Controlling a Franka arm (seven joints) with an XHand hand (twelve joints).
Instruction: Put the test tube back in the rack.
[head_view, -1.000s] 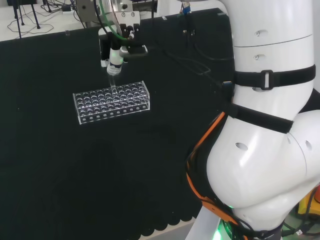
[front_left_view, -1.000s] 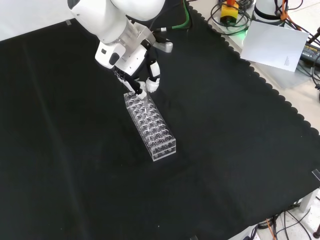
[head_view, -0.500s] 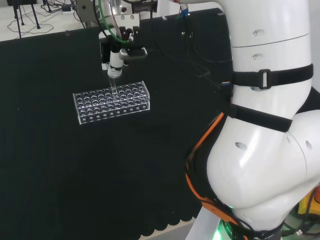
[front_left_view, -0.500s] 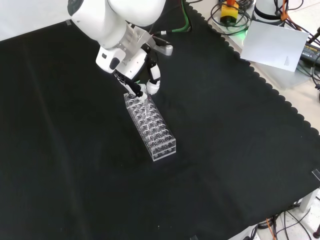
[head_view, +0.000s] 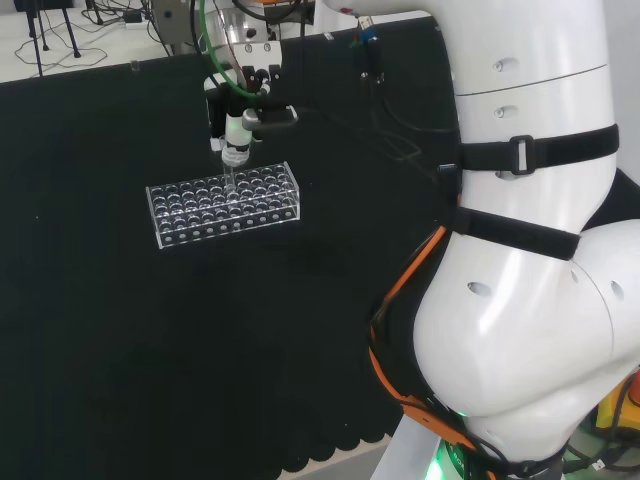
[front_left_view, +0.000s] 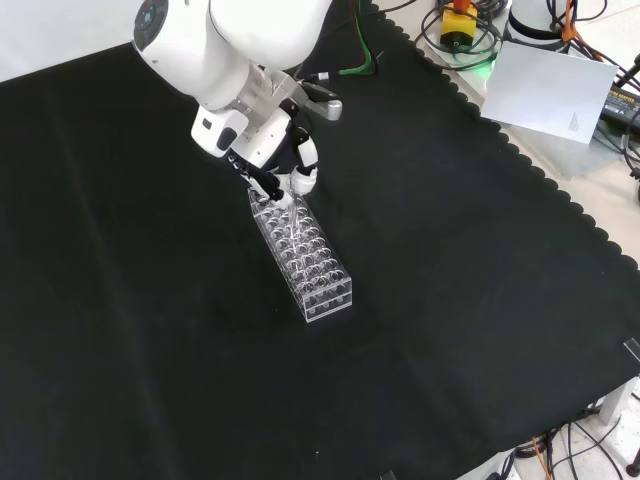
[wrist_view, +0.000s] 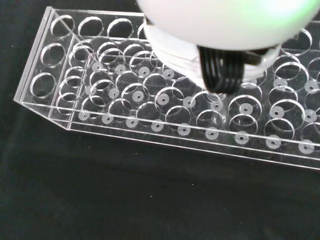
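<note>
One clear rack of round holes, standing on the black cloth toward the bench's far edge in the head view. One hand just above the rack's far long side, fingers curled round one test tube. Tube upright, lower end down among the holes; how deep, cannot tell.

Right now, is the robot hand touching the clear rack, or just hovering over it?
Cannot tell. In the head view the robot hand sits right above the rack, with a thin tube reaching down into it, but no view plainly shows contact or a gap.
</note>
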